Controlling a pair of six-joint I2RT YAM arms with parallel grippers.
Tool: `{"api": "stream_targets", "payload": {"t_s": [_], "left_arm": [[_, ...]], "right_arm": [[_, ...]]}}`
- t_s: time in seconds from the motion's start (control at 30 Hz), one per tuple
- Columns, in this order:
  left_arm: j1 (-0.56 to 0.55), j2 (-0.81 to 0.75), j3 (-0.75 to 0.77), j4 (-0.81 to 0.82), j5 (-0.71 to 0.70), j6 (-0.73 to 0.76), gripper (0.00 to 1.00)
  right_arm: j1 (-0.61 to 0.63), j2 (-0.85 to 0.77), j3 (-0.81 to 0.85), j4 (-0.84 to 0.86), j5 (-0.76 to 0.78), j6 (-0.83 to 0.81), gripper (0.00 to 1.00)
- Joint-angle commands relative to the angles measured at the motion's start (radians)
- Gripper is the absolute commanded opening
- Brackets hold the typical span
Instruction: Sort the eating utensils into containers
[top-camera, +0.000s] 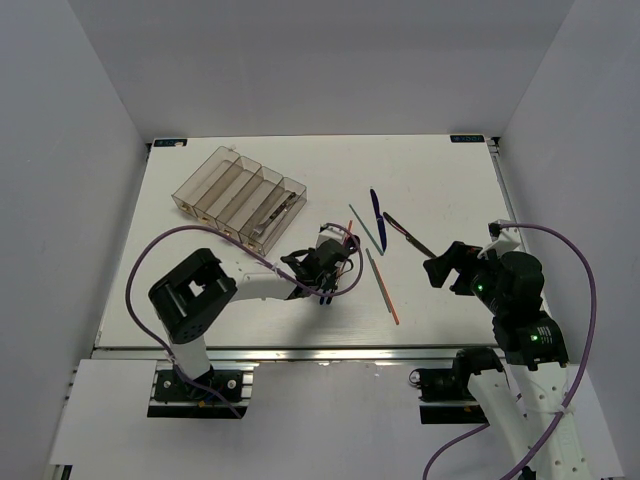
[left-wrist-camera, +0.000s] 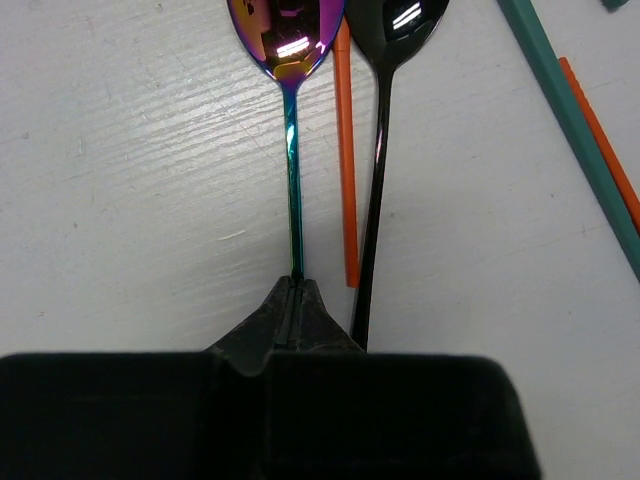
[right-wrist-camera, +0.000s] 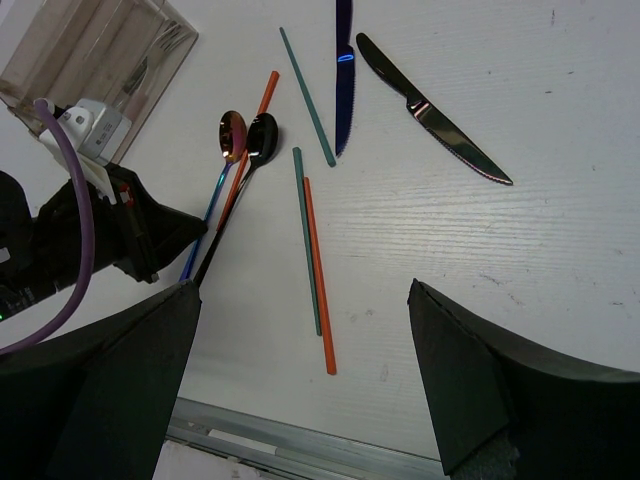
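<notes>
White table (top-camera: 450, 170), two spoons (right-wrist-camera: 233, 133), two knives (right-wrist-camera: 343, 90), four chopsticks (right-wrist-camera: 318, 270), one tray (top-camera: 215, 165)

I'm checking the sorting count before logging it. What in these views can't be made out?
Tray, contents: overhead view too small, smoky walls blur them; right wrist view cuts the tray off.
Rainbow spoon, handle end: left wrist view, hidden inside the shut left gripper.
Black spoon, handle end: same view, behind that gripper.
Blue knife, handle end: right wrist view, cut by top edge.
</notes>
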Motion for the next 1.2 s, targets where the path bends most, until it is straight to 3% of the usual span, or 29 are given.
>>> {"api": "stream_targets", "payload": {"t_s": [0.0, 0.53, 1.17], "left_arm": [[-0.008, 0.026, -0.045, -0.16, 0.049, 0.019, 0.0], [0.0, -0.189, -0.005, -0.192, -0.12, 0.048, 0.0], [0.021, -0.078, -0.071, -0.112, -0.055, 0.053, 0.0]], "right_arm": [[0.008, -0.009, -0.001, 0.038, 0.013, 0.002, 0.89], [0.008, -0.006, -0.001, 0.038, 0.013, 0.002, 0.89], [0.015, -0.004, 0.0, 0.035, 0.016, -0.001, 0.89]]}}
